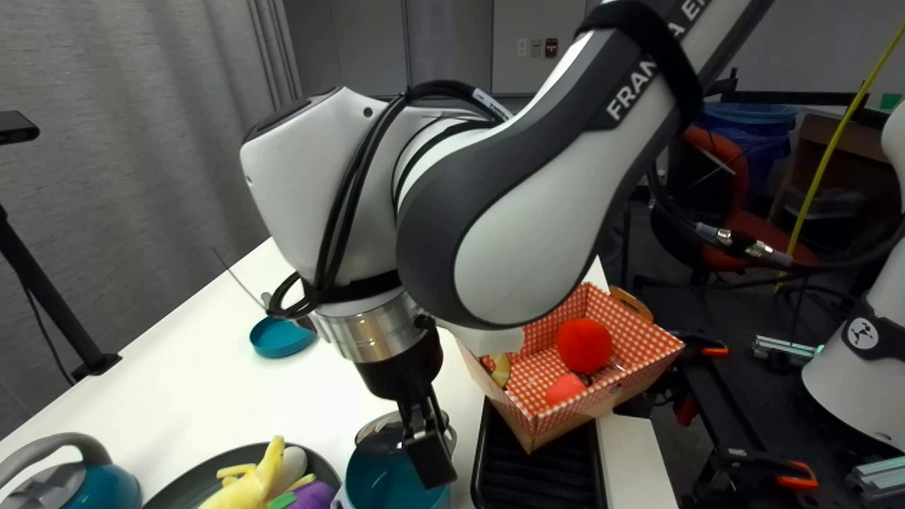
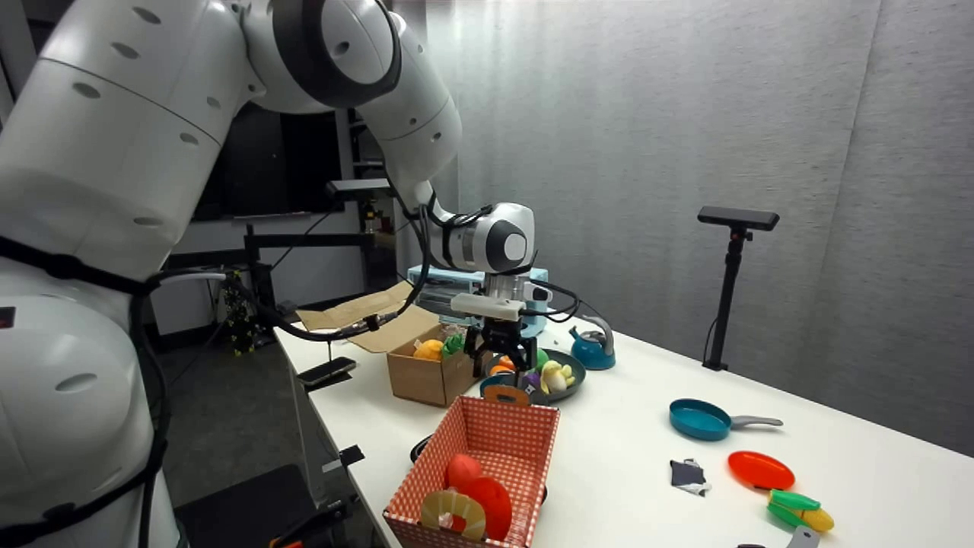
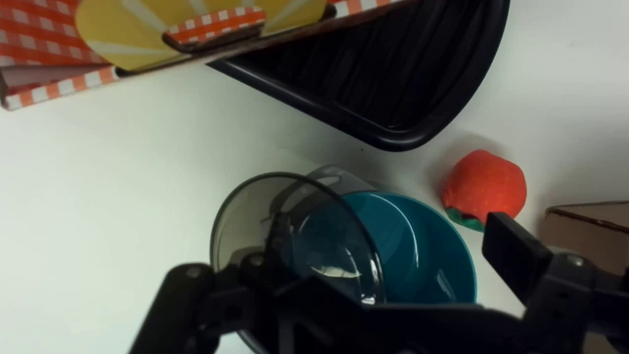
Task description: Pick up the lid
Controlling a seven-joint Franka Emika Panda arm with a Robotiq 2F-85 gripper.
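While the gripper (image 3: 391, 232) was held over the teal pot (image 3: 444, 250) with its fingers spread wide apart, the pot's mouth was partly overlapped by the smoky transparent pot lid (image 3: 314, 228). In the wrist view, the lid was offset leftward past the pot's rim and foreshortened to an oval, its long axis slanted from upper left to lower right, its lower part hidden by the gripper. Whether it was touched could not be told.
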